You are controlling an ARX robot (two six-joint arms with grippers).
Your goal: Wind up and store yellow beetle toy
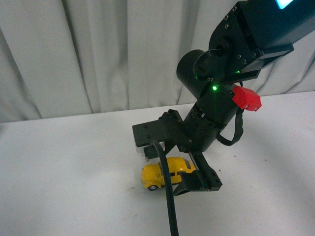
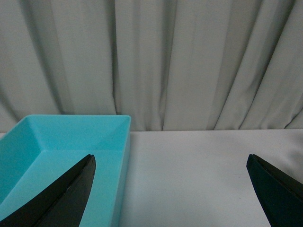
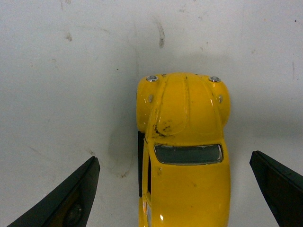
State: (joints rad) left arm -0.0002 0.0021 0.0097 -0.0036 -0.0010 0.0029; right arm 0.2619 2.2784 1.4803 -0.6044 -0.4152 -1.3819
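Note:
The yellow beetle toy (image 1: 156,175) stands on its wheels on the white table (image 1: 64,172), its far end hidden behind my right arm. My right gripper (image 1: 183,175) hangs over it, open. In the right wrist view the toy (image 3: 185,142) lies lengthwise between the two dark fingers (image 3: 75,198), one on each side, neither touching it; the right gripper (image 3: 174,156) holds nothing. My left gripper (image 2: 170,157) is open and empty above bare table, with one fingertip over the edge of the turquoise box (image 2: 71,137). The left arm does not show in the front view.
A pale grey curtain (image 1: 98,54) hangs along the table's far edge. A black cable (image 1: 168,196) runs from the right arm down toward the front. The tabletop (image 3: 71,71) around the toy carries faint scuff marks.

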